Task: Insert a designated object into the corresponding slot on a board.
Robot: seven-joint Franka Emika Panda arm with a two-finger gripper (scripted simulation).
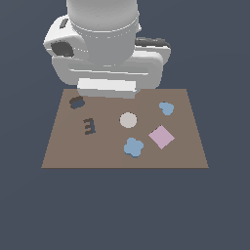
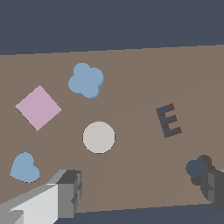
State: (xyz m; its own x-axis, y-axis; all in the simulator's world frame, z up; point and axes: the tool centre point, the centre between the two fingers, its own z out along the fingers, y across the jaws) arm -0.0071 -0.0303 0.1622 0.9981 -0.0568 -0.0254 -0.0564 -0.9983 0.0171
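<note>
From my console I see the brown board [image 1: 63,151] lying flat on the dark floor, with the arm's white body [image 1: 105,49] looming over its far edge. The light-blue flower piece [image 1: 133,147] lies flat on the board toward the near edge, a little to the exterior view's right of centre, with nothing touching it. Just beside it, on the exterior view's right and slightly farther back, lies the pink square [image 1: 161,136], turned like a diamond. The beige disc [image 1: 128,119] sits near the middle of the board, beyond the flower piece and apart from it. The smaller blue heart-like blob [image 1: 166,108] lies farther back on the exterior view's right. The flower-shaped slot [image 1: 76,102] is a dark cutout in the far corner on the exterior view's left, well apart from the flower piece, and the dark E-shaped cutout [image 1: 89,126] sits nearer than it on the same side. In the wrist view the gripper [image 2: 142,190] hangs above the board's far edge with its two fingers spread wide and nothing between them. One finger [image 2: 70,192] shows near the heart-like blob, the other [image 2: 214,188] partly overlaps the slot in that picture. I cannot tell how high the fingertips stand over the board.
</note>
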